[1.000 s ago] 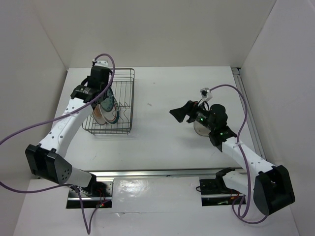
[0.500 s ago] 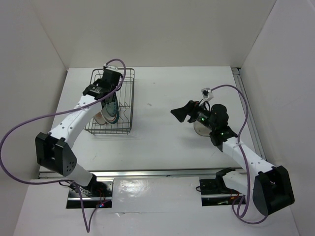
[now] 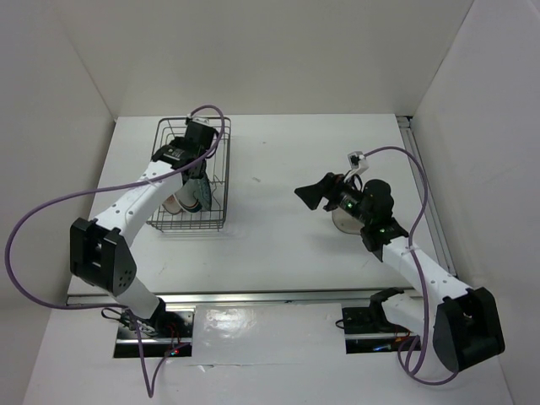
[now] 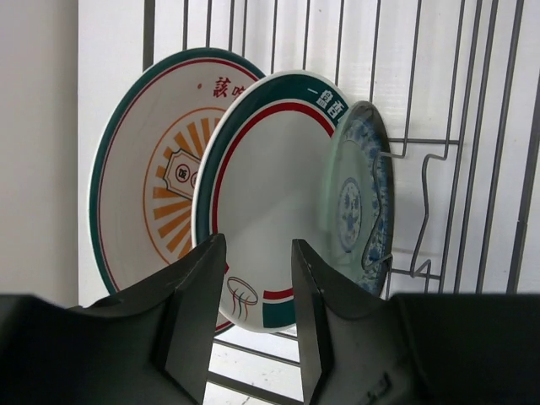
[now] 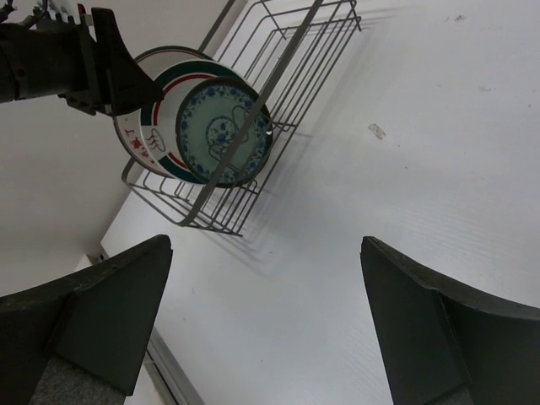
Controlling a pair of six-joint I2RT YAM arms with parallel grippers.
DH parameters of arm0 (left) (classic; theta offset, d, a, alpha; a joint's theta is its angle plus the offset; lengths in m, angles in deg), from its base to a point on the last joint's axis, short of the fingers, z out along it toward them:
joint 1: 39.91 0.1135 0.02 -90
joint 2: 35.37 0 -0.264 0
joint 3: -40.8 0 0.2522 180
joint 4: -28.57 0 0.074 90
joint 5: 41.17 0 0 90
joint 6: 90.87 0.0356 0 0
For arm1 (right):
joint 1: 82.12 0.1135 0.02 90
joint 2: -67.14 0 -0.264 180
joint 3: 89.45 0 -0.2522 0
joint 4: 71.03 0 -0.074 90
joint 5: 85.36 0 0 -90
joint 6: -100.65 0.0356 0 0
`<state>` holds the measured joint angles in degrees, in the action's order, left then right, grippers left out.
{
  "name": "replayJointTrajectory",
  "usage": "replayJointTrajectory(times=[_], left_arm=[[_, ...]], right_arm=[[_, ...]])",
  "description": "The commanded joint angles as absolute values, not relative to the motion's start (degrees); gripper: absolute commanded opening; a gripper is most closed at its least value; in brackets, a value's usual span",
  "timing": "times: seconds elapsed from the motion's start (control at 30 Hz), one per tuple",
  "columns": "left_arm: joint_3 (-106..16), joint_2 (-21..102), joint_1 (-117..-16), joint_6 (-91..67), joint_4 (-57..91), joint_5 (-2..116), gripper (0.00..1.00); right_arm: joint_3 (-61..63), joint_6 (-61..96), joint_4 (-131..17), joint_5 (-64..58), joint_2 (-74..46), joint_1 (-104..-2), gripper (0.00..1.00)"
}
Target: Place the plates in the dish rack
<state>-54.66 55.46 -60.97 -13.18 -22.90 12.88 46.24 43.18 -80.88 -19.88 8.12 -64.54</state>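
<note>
Three plates stand upright in the dark wire dish rack (image 3: 224, 190) at the left. In the left wrist view (image 4: 460, 126) they are a larger white plate with an orange centre (image 4: 143, 186), a white plate with a green and red rim (image 4: 270, 177) and a smaller blue-green patterned plate (image 4: 359, 202). My left gripper (image 4: 253, 325) is open and empty, just in front of them, over the rack (image 3: 197, 171). My right gripper (image 3: 310, 194) is open and empty above the table, far right of the rack (image 5: 270, 329). A pale round grey-beige thing (image 3: 344, 222) lies partly hidden under the right arm.
The rack (image 5: 291, 59) and its plates (image 5: 226, 131) also show in the right wrist view, with bare white table between. White walls close the table at the back and sides. A metal rail (image 3: 422, 194) runs along the right edge.
My left gripper has come down a little over the rack, above the plates. The right arm has barely moved.
</note>
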Motion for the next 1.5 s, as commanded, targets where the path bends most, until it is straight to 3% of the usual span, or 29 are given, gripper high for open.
replayJointTrajectory(times=[0.0, 0.13, 0.23, 0.3, 0.4, 0.83, 1.23, 1.47], left_arm=[[-54.7, 56.2, -61.1, -13.7, -22.4, 13.2, 0.50], [-54.7, 55.0, -61.6, -14.3, -22.4, 14.0, 0.58], [-54.7, 50.0, -61.6, -15.4, -22.4, 17.3, 0.86], [-54.7, 46.6, -61.6, -15.5, -20.6, 20.9, 1.00], [-53.0, 41.5, -61.6, -16.7, -20.0, 27.9, 1.00], [-50.6, 35.9, -61.6, -16.7, -17.2, 35.4, 1.00], [-50.0, 33.8, -59.2, -16.1, -16.7, 40.9, 1.00], [-49.5, 33.8, -59.2, -16.1, -16.1, 40.9, 1.00]], right_arm=[[46.7, 42.2, -83.6, -19.3, 9.9, -65.4, 1.00], [46.2, 41.7, -75.2, -6.7, 12.7, -66.0, 1.00], [44.0, 43.2, -67.5, 3.9, 14.5, -66.0, 1.00], [41.8, 47.5, -55.1, 18.9, 14.5, -66.5, 1.00], [38.6, 47.6, -44.0, 30.9, 13.2, -66.5, 1.00], [46.6, 66.7, -33.5, 40.6, 12.0, -66.5, 1.00], [48.6, 69.7, -38.5, 36.7, 3.7, -67.5, 0.99], [49.7, 70.2, -41.2, 35.6, 3.2, -68.7, 0.84]])
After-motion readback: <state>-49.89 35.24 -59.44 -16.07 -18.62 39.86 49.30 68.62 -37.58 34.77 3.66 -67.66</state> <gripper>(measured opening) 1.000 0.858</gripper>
